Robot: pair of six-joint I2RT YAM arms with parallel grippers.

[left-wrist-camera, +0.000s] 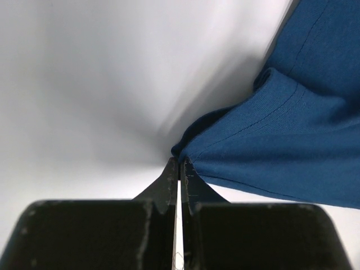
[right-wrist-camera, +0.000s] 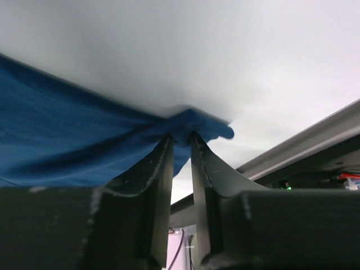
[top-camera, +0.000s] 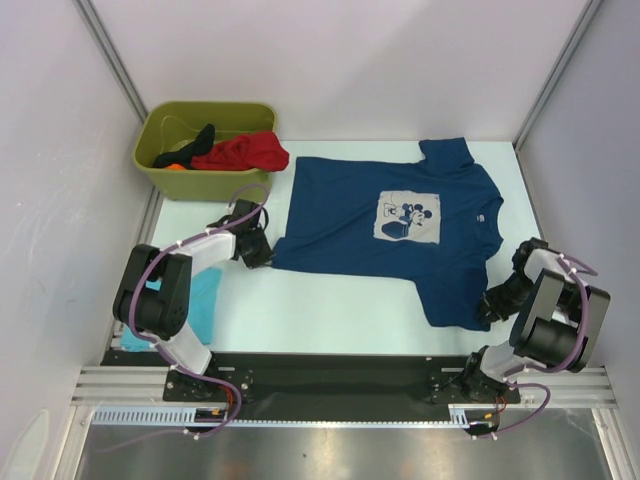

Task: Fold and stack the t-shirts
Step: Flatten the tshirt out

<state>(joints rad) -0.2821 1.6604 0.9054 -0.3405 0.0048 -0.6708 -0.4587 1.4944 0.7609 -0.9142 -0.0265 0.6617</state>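
The left arm (top-camera: 160,290) hides part of the turquoise t-shirt (top-camera: 207,300); the orange item (top-camera: 175,166) in the bin (top-camera: 200,105) is indistinct.

No words or numbers can be read. The navy t-shirt (top-camera: 385,235), centre of the top view, bears a wordless cartoon print (top-camera: 409,217) and a white mark (top-camera: 484,214) too small to read.

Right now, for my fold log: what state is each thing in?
navy t-shirt, spread flat, print up
left fingers, shut on its hem corner
right fingers, closing on its near sleeve
turquoise t-shirt, folded flat, partly hidden
olive-green bin, upright, holding clothes
red t-shirt, bunched in the bin
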